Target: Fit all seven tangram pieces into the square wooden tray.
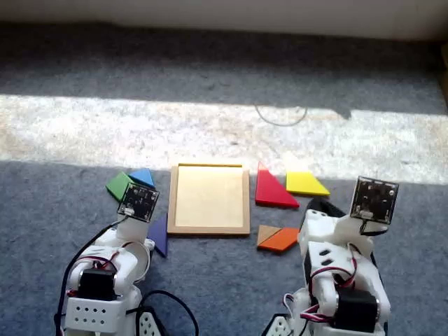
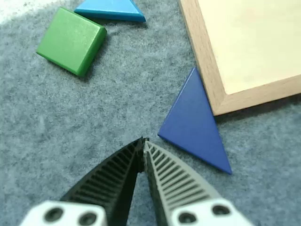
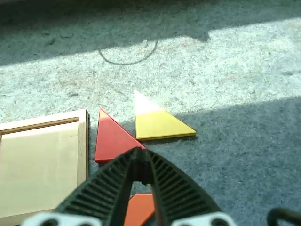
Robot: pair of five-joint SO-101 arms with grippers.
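Observation:
The square wooden tray [image 1: 172, 203] lies empty in the middle of the grey carpet; its frame corner [image 2: 207, 66] and edge [image 3: 83, 141] show in both wrist views. Left of it lie a green square [image 1: 119, 185] [image 2: 71, 41], a light blue triangle [image 1: 142, 176] [image 2: 113, 9] and a dark blue triangle [image 1: 160, 236] [image 2: 195, 123]. Right of it lie a red triangle [image 1: 271, 189] [image 3: 110, 138], a yellow triangle [image 1: 305, 183] [image 3: 157, 124], and an orange piece [image 1: 282, 239] [image 3: 139, 209] beside a brown one [image 1: 266, 232]. My left gripper [image 2: 142, 141] is shut just beside the dark blue triangle. My right gripper [image 3: 139, 151] is shut above the red and orange pieces.
A bright sunlit band [image 1: 210, 133] crosses the carpet beyond the tray, with a thin wire loop [image 1: 280, 115] [image 3: 127, 54] lying in it. Both arm bases [image 1: 98, 294] stand at the near edge.

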